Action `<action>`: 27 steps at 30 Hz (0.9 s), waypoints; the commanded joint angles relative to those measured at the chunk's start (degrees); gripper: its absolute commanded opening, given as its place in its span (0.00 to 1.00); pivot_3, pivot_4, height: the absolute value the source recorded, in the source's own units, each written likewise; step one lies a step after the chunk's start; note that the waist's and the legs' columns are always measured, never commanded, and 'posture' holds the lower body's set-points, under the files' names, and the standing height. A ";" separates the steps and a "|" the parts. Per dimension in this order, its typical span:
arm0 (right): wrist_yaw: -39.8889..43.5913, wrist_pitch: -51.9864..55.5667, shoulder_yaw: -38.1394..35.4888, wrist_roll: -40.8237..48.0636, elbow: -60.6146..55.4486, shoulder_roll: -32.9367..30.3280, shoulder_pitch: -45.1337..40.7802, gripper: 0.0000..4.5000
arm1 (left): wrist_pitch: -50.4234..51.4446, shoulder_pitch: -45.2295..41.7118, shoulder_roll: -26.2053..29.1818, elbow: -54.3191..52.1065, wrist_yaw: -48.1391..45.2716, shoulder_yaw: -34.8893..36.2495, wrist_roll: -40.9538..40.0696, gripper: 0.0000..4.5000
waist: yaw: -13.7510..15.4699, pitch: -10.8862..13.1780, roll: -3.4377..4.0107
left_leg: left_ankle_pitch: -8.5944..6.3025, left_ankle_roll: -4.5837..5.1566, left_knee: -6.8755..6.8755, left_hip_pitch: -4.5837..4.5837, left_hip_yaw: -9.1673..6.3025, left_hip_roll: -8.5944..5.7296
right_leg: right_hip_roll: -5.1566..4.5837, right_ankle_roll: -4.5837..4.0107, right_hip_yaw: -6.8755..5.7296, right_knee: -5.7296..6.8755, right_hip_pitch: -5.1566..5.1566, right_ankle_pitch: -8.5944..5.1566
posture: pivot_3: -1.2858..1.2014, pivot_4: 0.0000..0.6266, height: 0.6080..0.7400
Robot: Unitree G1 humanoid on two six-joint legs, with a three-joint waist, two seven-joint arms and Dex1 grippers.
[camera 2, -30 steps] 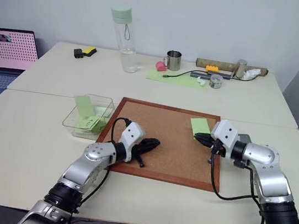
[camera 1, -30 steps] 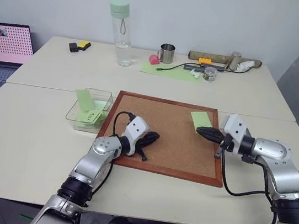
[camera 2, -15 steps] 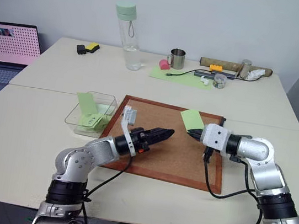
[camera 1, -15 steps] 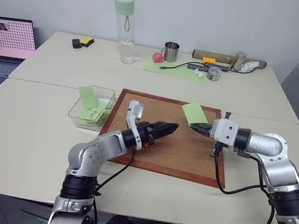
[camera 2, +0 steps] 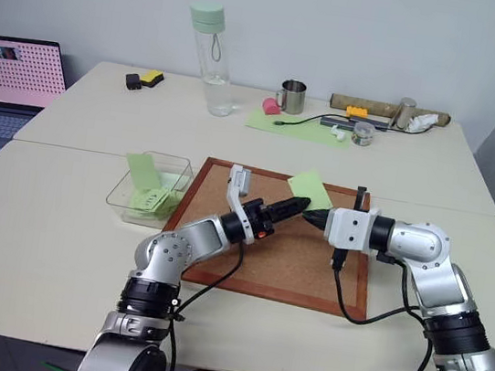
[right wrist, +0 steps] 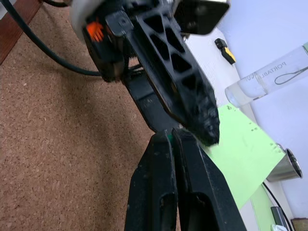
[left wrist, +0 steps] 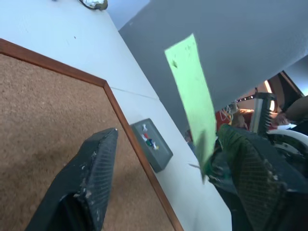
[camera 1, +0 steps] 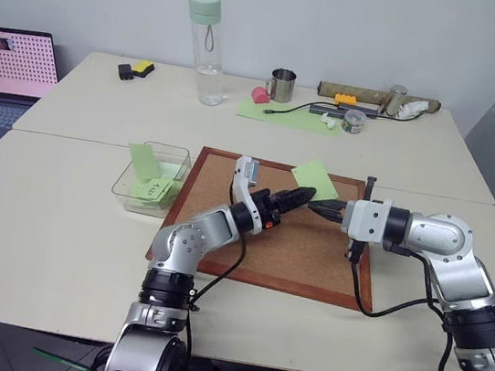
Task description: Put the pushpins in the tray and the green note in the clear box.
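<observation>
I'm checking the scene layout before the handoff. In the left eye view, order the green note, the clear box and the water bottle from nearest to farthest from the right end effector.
1. The green note: pinched in the right end effector, above the cork board.
2. The clear box: off the board's left edge.
3. The water bottle: at the table's far side, left of the metal cup.

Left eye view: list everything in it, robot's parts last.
Cork board: one, brown, table centre.
Green note: one, held above the board.
Clear box: one, left of the board, green notes inside.
Bottle: one, clear, green cap, far table.
Mug: one, metal, far table.
Green mat: one, far table.
Laptop: one, far left.
Left tool: open, at the note.
Right tool: shut on the note.
</observation>
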 commanded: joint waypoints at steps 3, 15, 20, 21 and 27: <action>-0.06 -0.94 -0.07 0.62 -1.69 -0.09 -0.16 0.00 | -1.34 -1.43 -0.43 -0.92 -1.14 0.79 -1.22 0.46 | -0.03 0.01 0.00 | 0.00 -0.01 -0.01 0.00 0.00 0.00 | 0.00 0.00 0.00 0.00 0.00 0.00 | 0.52 0.24 1.00; 0.02 -2.01 0.48 0.66 -1.17 0.00 0.09 0.00 | -2.44 -0.49 -0.05 -2.03 -2.32 -0.26 -0.14 0.01 | -0.02 0.02 -0.01 | 0.00 -0.01 -0.01 0.00 -0.01 0.00 | 0.00 0.00 0.00 -0.02 0.00 0.00 | 0.52 0.24 1.00; -0.28 -2.21 0.21 1.06 -1.35 0.19 0.18 0.00 | -6.11 0.73 0.83 -1.19 -2.08 -2.61 4.05 0.01 | -0.02 0.02 0.00 | 0.00 -0.02 -0.02 0.00 -0.01 0.00 | 0.00 0.00 0.00 -0.03 0.00 0.00 | 0.52 0.24 1.00; -0.35 -1.93 -0.07 1.47 -1.63 0.24 0.28 0.00 | -7.67 1.00 0.89 -0.58 -1.59 -3.04 5.51 0.01 | -0.01 0.02 0.00 | 0.00 -0.02 -0.02 0.00 -0.01 0.00 | 0.00 0.00 0.00 -0.03 0.00 0.00 | 0.52 0.24 1.00; -0.60 2.85 -3.12 5.79 -5.14 -0.62 1.60 0.00 | -15.86 1.78 0.77 2.92 0.38 -4.92 12.61 0.01 | 0.02 0.02 0.00 | 0.00 -0.02 -0.04 0.00 -0.01 0.00 | 0.00 0.00 0.00 -0.11 0.02 0.00 | 0.52 0.24 1.00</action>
